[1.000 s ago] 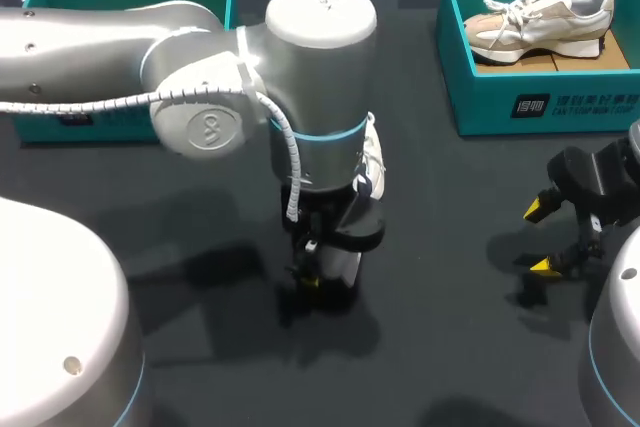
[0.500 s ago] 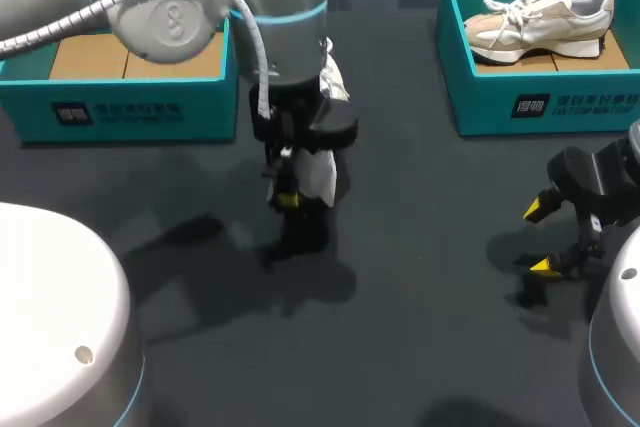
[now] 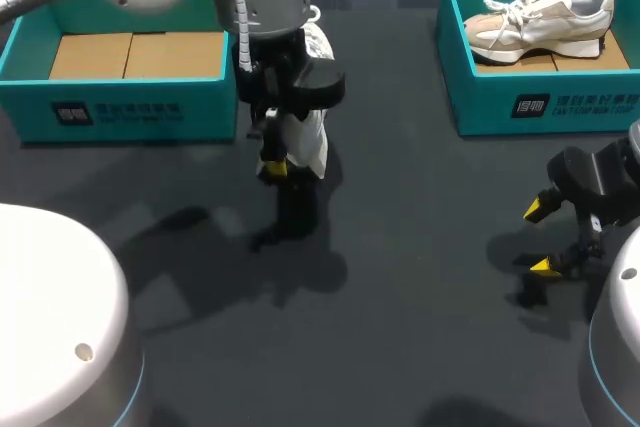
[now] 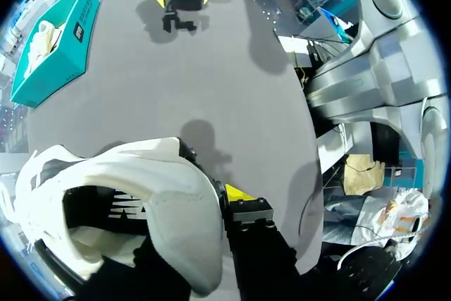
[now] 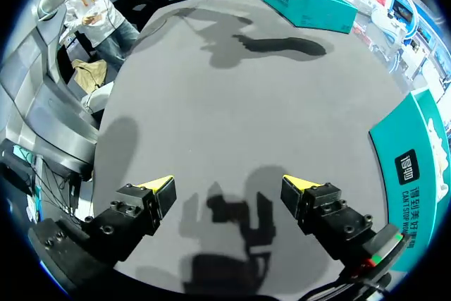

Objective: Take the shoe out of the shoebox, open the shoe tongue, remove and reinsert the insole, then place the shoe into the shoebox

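Note:
My left gripper point(image 3: 278, 163) hangs above the table just right of the left teal shoebox point(image 3: 120, 107), shut on a white shoe point(image 3: 308, 132). In the left wrist view the shoe point(image 4: 141, 188) hangs sideways, its collar wall pinched in that gripper point(image 4: 211, 206); one yellow fingertip point(image 4: 237, 193) shows outside and the other is hidden by the shoe. The left box holds only its cardboard floor point(image 3: 135, 54). My right gripper point(image 3: 545, 239) stands open near the table's right edge; in its own view the right gripper point(image 5: 231, 187) has bare table between its fingers.
A second teal shoebox point(image 3: 540, 102) at the back right holds a beige-and-white shoe point(image 3: 540, 19). That box point(image 5: 416, 167) also shows beside the right gripper in the right wrist view. My left arm's shadow lies on the dark tabletop point(image 3: 400, 277).
My left arm has risen and carried the white shoe back and to the left, toward the left shoebox. The right arm has stayed where it was.

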Controlling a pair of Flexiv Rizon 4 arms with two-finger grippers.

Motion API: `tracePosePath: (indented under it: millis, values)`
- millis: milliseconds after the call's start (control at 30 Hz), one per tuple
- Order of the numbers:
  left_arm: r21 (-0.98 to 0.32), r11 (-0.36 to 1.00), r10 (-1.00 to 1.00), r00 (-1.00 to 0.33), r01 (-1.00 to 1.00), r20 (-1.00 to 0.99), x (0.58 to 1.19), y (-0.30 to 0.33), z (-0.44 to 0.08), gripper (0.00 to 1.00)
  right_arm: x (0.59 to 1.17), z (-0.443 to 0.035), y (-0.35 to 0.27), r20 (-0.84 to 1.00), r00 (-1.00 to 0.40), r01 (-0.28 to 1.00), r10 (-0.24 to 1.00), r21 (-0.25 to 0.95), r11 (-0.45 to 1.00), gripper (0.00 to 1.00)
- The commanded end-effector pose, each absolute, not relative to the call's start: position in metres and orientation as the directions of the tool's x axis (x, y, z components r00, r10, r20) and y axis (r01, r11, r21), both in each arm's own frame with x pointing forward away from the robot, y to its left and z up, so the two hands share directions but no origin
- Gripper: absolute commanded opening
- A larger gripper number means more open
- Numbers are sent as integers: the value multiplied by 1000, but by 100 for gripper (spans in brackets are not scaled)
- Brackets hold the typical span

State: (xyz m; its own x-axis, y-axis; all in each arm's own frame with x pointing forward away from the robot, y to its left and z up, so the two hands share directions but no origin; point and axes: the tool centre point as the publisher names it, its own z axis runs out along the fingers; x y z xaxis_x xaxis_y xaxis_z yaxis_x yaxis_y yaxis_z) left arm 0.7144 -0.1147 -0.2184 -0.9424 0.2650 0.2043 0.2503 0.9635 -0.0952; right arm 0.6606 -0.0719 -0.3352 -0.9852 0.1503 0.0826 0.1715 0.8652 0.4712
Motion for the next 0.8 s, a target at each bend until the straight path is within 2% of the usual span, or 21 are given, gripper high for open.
tracePosePath:
  millis: [33, 467, 800]
  values:
    - [-96, 963, 265, -943, 251, 201, 714, -114, -218, 0, 659, -335, -72, 80, -985, 171, 151, 469, 866, 100]
    - [-120, 965, 250, -952, 231, 178, 775, -54, -154, 0, 659, -335, -72, 80, -985, 171, 151, 469, 866, 100]
    - [-118, 981, 176, -965, 156, 193, 848, 18, -136, 0, 659, -335, -72, 80, -985, 171, 151, 469, 866, 100]
